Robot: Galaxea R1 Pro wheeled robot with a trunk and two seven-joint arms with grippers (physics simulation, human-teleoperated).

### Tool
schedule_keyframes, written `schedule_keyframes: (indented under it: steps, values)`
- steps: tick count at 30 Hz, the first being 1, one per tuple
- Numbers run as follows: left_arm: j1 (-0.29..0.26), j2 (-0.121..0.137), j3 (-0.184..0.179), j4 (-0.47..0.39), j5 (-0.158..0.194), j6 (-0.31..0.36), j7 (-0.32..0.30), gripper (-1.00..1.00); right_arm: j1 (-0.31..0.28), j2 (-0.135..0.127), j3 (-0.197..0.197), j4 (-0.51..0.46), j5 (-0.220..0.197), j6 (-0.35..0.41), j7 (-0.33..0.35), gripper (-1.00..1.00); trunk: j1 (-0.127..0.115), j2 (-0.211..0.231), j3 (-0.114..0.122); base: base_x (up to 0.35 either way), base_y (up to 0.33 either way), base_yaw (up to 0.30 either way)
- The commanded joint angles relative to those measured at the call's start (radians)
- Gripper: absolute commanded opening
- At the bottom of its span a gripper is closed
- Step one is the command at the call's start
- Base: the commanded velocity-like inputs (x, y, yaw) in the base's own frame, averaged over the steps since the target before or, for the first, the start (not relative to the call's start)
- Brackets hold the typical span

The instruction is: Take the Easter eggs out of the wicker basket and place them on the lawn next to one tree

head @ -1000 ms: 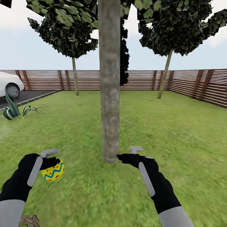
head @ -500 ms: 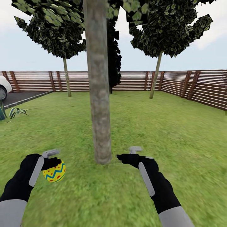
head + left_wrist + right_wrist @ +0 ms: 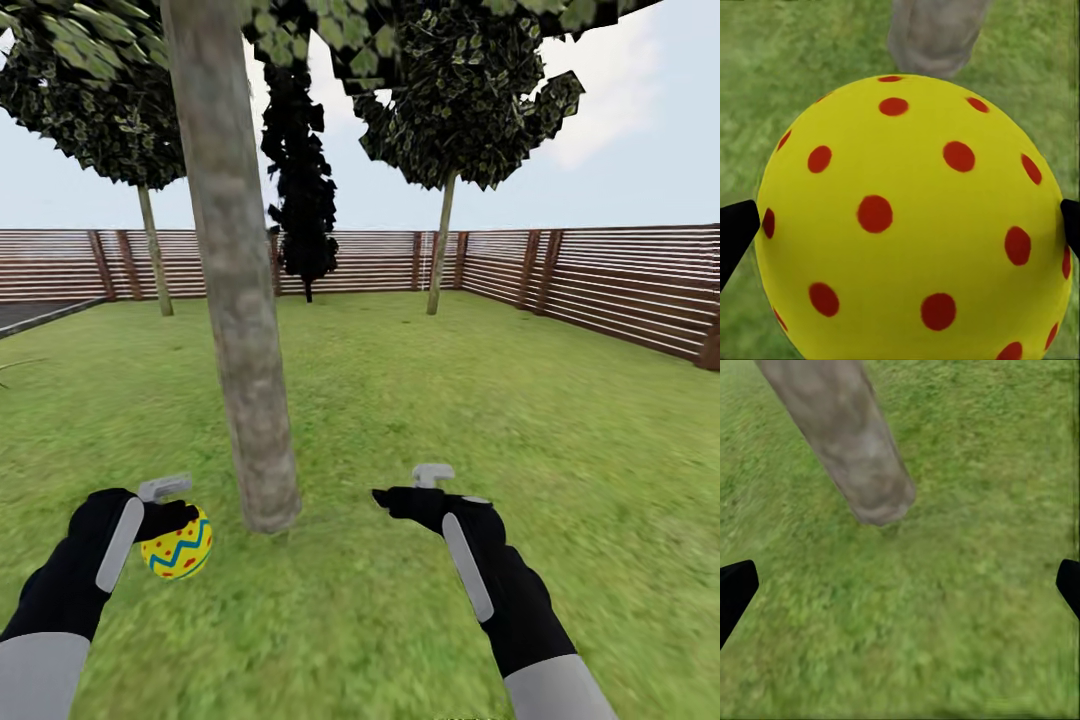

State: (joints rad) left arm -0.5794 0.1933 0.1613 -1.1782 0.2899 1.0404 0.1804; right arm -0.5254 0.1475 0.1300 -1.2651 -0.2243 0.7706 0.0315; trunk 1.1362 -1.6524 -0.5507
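1. Writing: no brand, label or lettering can be read on any surface.
2. Easter egg [image 3: 178, 548]: a smooth yellow ovoid with red dots and a blue-green zigzag band. In the left wrist view the egg [image 3: 911, 217] presents a dotted yellow dome between two black fingertips.
3. Left gripper [image 3: 170, 525]: black, with a pale grey strip along its side. It is clamped on the egg, with one fingertip [image 3: 735, 232] at each flank, and the egg hangs above the grass just beside the trunk's foot.
4. Right gripper [image 3: 385, 497]: same build, carrying nothing. In the right wrist view its fingertips [image 3: 735, 589] stand wide apart at the two edges, with bare grass between them.
5. Tree [image 3: 235, 290]: a thick, straight, slightly leaning trunk of mottled grey-brown bark, cylindrical, rooted between the two grippers and nearer the left one. The trunk base [image 3: 874, 495] meets the turf ahead of the right gripper.
6. Lawn [image 3: 450, 400]: flat, mottled green grass, blurred close to the camera.
7. Fence [image 3: 600, 285]: brown horizontal wooden slats on darker posts, bounding the garden.
8. Background: two thin-trunked trees [image 3: 440, 250] with patchy leaf crowns, and a black cone-shaped tree [image 3: 300, 200] before the fence.
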Motion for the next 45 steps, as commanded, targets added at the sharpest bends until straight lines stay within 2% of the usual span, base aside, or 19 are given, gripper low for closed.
schedule_keyframes:
  steps: [1, 3, 7, 9, 13, 22, 26, 27, 30, 32, 37, 45]
  values:
    - [0.000, 0.000, 0.000, -0.001, 0.011, 0.004, 0.009, -1.00, -0.001, 0.001, -0.002, 0.000, 0.001, 0.004, 0.004, 1.00, 0.000, -0.001, 0.000, 0.000, -0.291, -0.256]
    - [0.000, 0.000, -0.005, -0.001, 0.011, 0.004, 0.011, -1.00, -0.001, 0.000, -0.004, 0.000, 0.002, 0.004, 0.003, 1.00, 0.000, -0.001, 0.002, 0.003, -0.296, -0.256]
    - [0.000, 0.000, -0.095, 0.004, 0.008, 0.002, 0.016, -1.00, -0.001, 0.000, -0.004, 0.000, 0.002, 0.004, 0.003, 1.00, 0.000, -0.001, 0.005, 0.085, -0.298, -0.257]
    - [0.000, 0.000, -0.124, 0.009, 0.008, 0.000, 0.017, -1.00, -0.001, 0.001, -0.004, 0.000, 0.002, 0.004, 0.003, 1.00, 0.000, -0.001, 0.007, 0.195, -0.258, -0.258]
    - [0.000, 0.000, -0.137, 0.019, 0.008, -0.003, 0.016, -1.00, -0.001, 0.001, -0.004, 0.000, 0.001, 0.004, 0.003, 1.00, 0.000, -0.001, 0.011, 0.238, -0.235, -0.258]
    - [0.000, -0.007, -0.141, 0.043, 0.009, -0.003, 0.015, -1.00, -0.001, 0.001, -0.004, 0.000, 0.001, 0.004, 0.003, 1.00, 0.000, -0.001, 0.019, 0.194, -0.266, -0.259]
    - [0.000, -0.019, -0.144, 0.059, 0.009, -0.006, 0.012, -1.00, -0.001, 0.001, -0.004, 0.000, 0.001, 0.004, 0.003, 1.00, 0.000, -0.001, 0.022, 0.205, -0.259, -0.260]
    - [0.000, -0.025, -0.149, 0.070, 0.009, -0.008, 0.012, -1.00, -0.001, 0.001, -0.004, 0.000, 0.001, 0.004, 0.003, 1.00, 0.000, -0.001, 0.023, 0.237, -0.231, -0.260]
    - [0.000, -0.035, -0.207, 0.099, 0.009, -0.013, 0.012, -1.00, -0.001, 0.001, -0.004, 0.000, 0.001, 0.004, 0.003, 1.00, 0.000, -0.001, 0.026, 0.281, -0.154, -0.260]
    - [0.000, -0.037, -0.224, 0.106, 0.009, -0.017, 0.012, -1.00, -0.001, 0.001, -0.004, 0.000, 0.001, 0.004, 0.002, 1.00, 0.000, -0.001, 0.027, 0.300, -0.119, -0.260]
    - [0.000, -0.038, -0.235, 0.110, 0.011, -0.020, 0.012, -1.00, -0.001, 0.001, -0.003, 0.000, 0.001, 0.004, 0.002, 1.00, 0.000, -0.001, 0.032, 0.272, -0.161, -0.256]
    - [-0.001, -0.041, -0.234, 0.112, 0.012, -0.037, 0.016, -1.00, -0.001, 0.001, -0.003, -0.002, 0.002, 0.004, 0.002, 1.00, 0.000, -0.001, 0.034, 0.112, -0.081, -0.127]
